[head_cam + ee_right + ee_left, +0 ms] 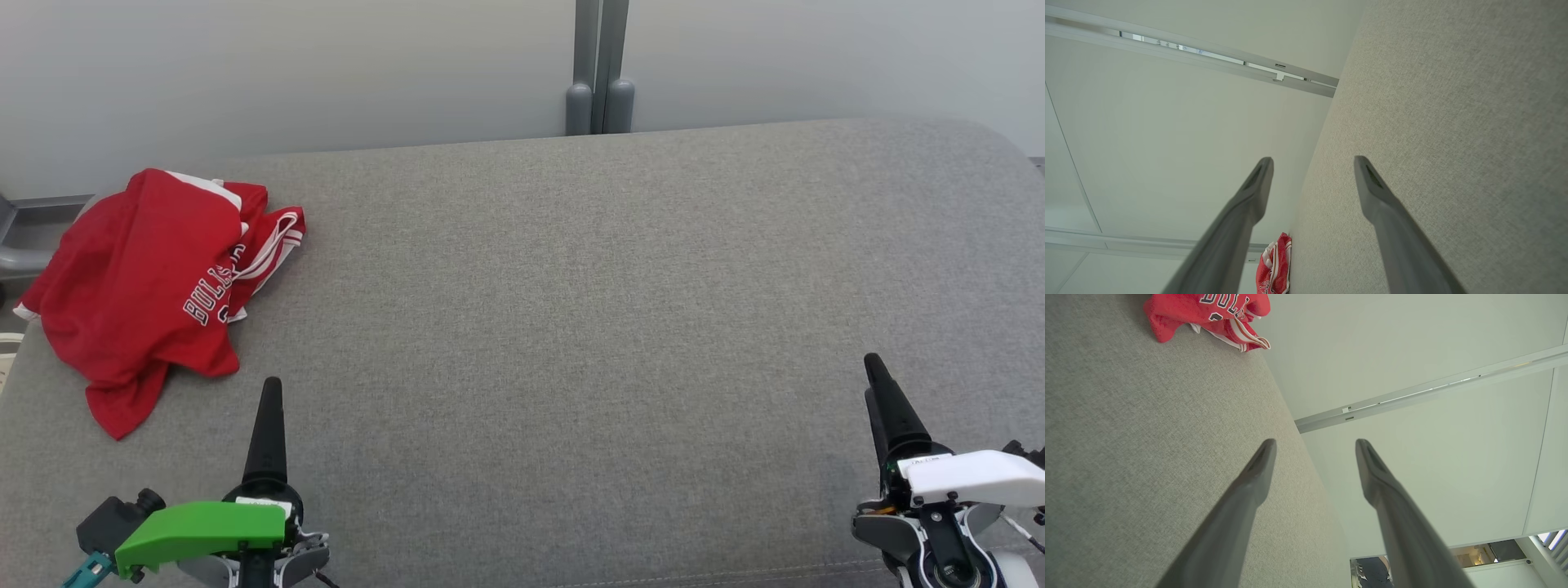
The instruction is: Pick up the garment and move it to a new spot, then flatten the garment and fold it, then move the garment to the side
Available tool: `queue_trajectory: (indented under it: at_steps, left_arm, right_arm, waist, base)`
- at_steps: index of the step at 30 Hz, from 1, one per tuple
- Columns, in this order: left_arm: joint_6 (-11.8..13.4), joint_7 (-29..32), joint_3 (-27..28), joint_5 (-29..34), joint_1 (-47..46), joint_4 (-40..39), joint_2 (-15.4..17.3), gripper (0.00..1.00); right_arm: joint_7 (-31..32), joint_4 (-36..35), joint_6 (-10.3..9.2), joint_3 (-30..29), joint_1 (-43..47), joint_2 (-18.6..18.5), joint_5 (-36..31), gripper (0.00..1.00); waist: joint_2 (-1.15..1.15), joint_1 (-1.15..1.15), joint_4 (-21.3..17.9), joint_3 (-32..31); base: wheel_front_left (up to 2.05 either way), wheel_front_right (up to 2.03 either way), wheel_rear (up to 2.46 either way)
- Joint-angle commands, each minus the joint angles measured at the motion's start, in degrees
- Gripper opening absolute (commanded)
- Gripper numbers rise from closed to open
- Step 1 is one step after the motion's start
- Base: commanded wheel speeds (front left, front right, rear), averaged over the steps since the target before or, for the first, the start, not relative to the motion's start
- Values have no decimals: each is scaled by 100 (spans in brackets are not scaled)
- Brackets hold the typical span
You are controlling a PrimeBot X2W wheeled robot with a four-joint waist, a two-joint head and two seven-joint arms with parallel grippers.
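Your red Bulls jersey [139, 286] lies crumpled at the far left corner of the grey fabric-covered surface [571, 310], with one edge reaching the left rim. Your left gripper [1315, 447] sits near the front edge, close to the jersey but apart from it, its 2 fingers spread wide and holding nothing. Your right gripper [1312, 163] is well apart at the front right, equally wide and empty. A grey post [600, 82] stands by the pale wall behind the far edge.
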Motion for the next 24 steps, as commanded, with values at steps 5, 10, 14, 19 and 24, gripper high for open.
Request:
queue_trajectory:
  at_steps: [5, 10, 14, 19, 24]
  left_arm:
    - [147, -123, -41, 956, -40, -314, 16, 100]
    - [217, -207, -75, 1802, 1, -440, 18, 100]
    - [260, -263, -77, 2337, 41, -479, 19, 100]
    - [314, -322, -74, 3003, 78, -485, 21, 100]
    - [336, -380, -99, 3573, 104, -446, 40, 100]
  right_arm:
    - [-242, -391, 2, 168, -45, -59, -932, 100]
    - [-410, -595, 3, 323, -5, -65, -1753, 100]
    - [-516, -683, 3, 453, 9, -69, -2287, 100]
    - [-645, -751, 3, 610, 22, -74, -2847, 100]
    - [-768, -763, 3, 741, 13, -78, -3285, 100]
  waist:
    - [0, 0, 7, 3]
    - [0, 0, 19, -2]
    - [0, 0, 23, -6]
    - [0, 0, 21, -7]
    - [0, 0, 20, -5]
  base:
    - [0, 0, 0]
    - [0, 0, 0]
    - [0, 0, 0]
    - [0, 0, 0]
    - [0, 0, 0]
